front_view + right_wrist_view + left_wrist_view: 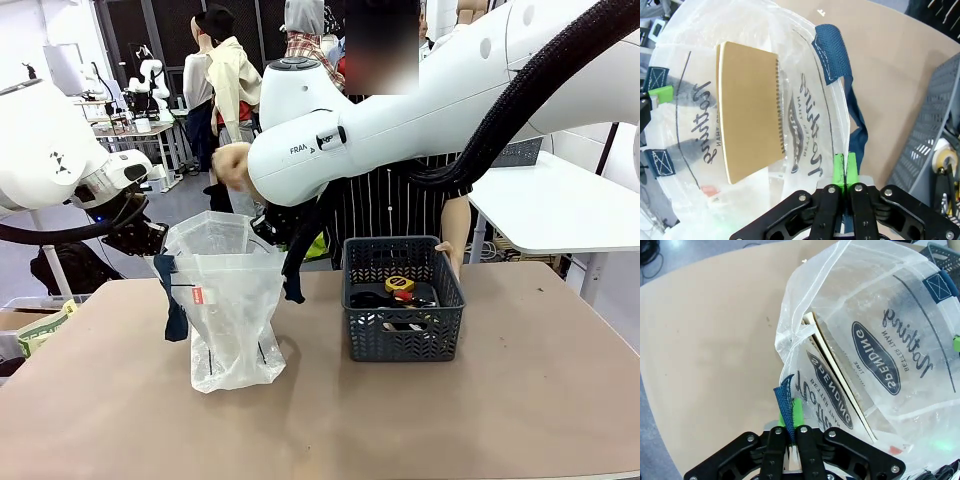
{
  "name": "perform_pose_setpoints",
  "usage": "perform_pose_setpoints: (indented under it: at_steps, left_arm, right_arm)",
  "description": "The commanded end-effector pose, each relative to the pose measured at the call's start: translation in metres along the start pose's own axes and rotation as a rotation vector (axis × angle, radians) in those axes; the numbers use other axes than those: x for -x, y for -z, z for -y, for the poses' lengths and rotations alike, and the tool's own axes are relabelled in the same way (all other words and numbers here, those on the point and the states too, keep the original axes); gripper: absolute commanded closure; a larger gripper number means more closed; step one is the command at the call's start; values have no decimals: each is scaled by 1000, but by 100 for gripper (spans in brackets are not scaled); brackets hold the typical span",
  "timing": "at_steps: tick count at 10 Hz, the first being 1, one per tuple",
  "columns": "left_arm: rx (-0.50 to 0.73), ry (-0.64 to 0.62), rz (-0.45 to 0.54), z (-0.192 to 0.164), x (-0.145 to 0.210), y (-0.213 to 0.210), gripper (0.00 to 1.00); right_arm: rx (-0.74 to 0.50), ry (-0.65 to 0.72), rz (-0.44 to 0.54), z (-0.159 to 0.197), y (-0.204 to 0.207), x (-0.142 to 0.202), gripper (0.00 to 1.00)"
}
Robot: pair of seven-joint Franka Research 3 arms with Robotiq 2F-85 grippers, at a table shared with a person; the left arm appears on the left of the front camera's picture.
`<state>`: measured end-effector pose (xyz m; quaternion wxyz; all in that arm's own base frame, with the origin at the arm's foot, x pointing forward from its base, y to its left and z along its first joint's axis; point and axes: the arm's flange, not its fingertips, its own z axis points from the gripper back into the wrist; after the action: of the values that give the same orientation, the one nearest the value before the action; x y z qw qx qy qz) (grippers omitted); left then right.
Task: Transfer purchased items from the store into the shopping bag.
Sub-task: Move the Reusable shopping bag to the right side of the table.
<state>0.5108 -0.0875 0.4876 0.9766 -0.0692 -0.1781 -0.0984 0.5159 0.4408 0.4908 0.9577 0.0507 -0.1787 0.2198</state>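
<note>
On the table (560, 400), left tool (792, 412) and right tool (845, 169) each pinch the shopping bag (235, 300)'s rim between them.

Front view: fixed, mid-distance, facing 12 o'clock across the surface (520, 420). Wrist views: close, along left hand (791, 412) and right hand (845, 167); all three share the shopping bag (235, 320).

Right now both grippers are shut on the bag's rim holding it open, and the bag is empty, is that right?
Not quite. The shopping bag is not empty: the right wrist view shows a tan spiral notebook inside it. The left gripper and right gripper are indeed shut on its rim, holding it open.
</note>
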Motion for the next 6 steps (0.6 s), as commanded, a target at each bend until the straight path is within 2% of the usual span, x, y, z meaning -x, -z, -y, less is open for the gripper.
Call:
perform_pose_setpoints:
  at_steps: [1, 6]
  left_arm:
    - [-17, -13, 2, -2, 2, -4, 100]
    - [-17, -13, 2, -2, 2, -4, 100]
  right_arm:
    - [7, 19, 4, 0, -1, 0, 100]
    - [7, 19, 4, 0, -1, 0, 100]
